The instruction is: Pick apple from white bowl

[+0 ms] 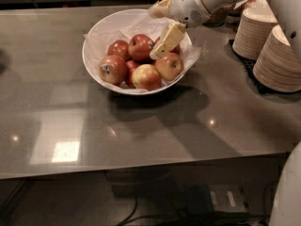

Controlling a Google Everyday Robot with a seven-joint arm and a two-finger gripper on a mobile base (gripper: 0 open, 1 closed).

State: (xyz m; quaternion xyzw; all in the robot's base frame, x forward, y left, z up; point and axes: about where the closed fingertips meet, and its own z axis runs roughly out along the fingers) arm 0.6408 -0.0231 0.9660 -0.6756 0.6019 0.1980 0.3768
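Note:
The white bowl (90, 41), lined with crinkled white paper, stands at the back middle of the grey table and holds several apples. The deep-red apple (140, 47) with a small pale sticker lies at the bowl's middle rear. My gripper (152, 35) hangs over the bowl's right half, open. Its lower finger (166, 40) points down just right of that apple, and the other finger (160, 8) is over the far rim. Paler yellow-and-red apples (146, 76) lie at the front. A further red apple is mostly hidden behind the lower finger.
Two stacks of tan paper plates (278, 55) stand on a dark mat at the table's right edge, close to my arm. The table's front edge (141, 166) runs across the lower frame, with cables on the floor below.

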